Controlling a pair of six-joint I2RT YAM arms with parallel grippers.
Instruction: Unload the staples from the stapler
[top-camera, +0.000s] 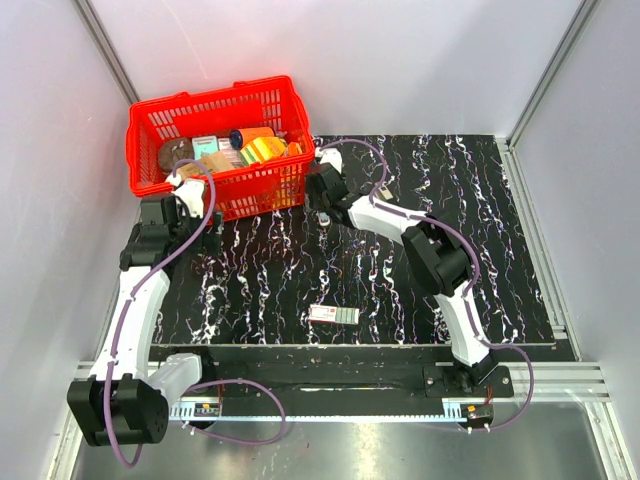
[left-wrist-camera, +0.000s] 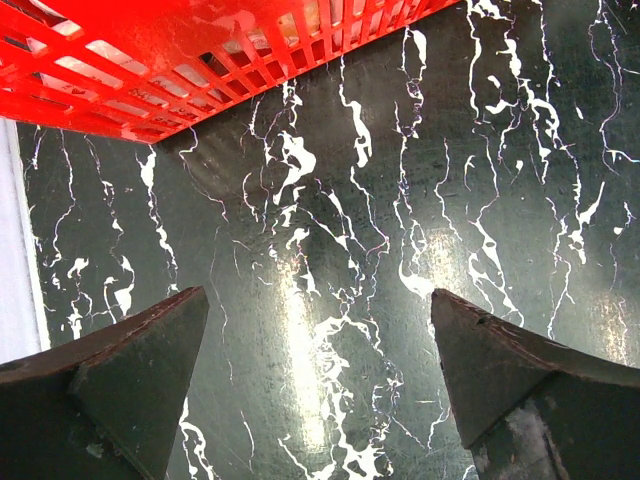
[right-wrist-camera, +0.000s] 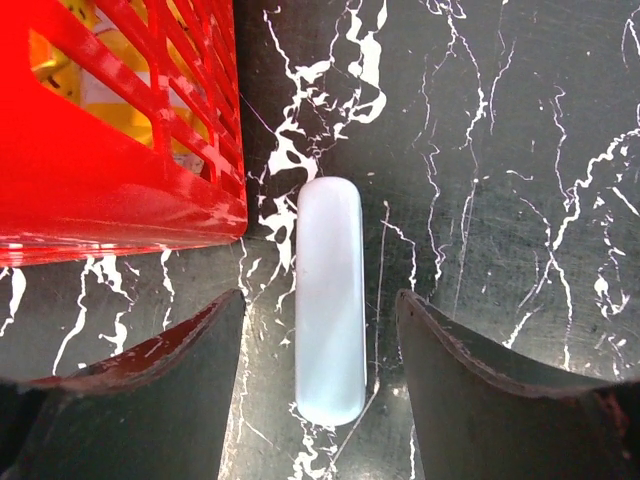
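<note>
Black table (top-camera: 500, 250), veined with white like marble, white walls on three sides.

Item 1. Left gripper (left-wrist-camera: 318, 295): at the far left, low over bare tabletop just beside the front wall of the basket. Dark fingers (left-wrist-camera: 130, 370) spread wide, released, nothing between them but the veined surface.

Item 2. Red basket (top-camera: 215, 100): plastic lattice, standing on the far left part of the table. Contents mixed and partly hidden by the walls: a teal carton (top-camera: 205, 144), an orange item (top-camera: 255, 132), a yellow-and-green packet (top-camera: 262, 150). The rest cannot be told apart.

Item 3. Stapler (right-wrist-camera: 330, 300): slim, pale blue-white, rounded at both ends. It lies flat on the table just beside the basket's front right corner, with a narrow strip of tabletop between the two. Its long axis runs in line with the fingers around it. In the overhead view the arm above covers all but its near end.

Item 4. Right gripper (right-wrist-camera: 320, 292): down at that same corner, one finger on either side of the stapler's near half. A gap of table shows on each side, so the fingers (right-wrist-camera: 170, 390) straddle the stapler without clamping it. Released, nothing grasped.

Item 5. White-and-red box (top-camera: 333, 315): small, flat, rectangular. It lies alone near the table's front edge, well apart from basket and stapler, between the two arms.
</note>
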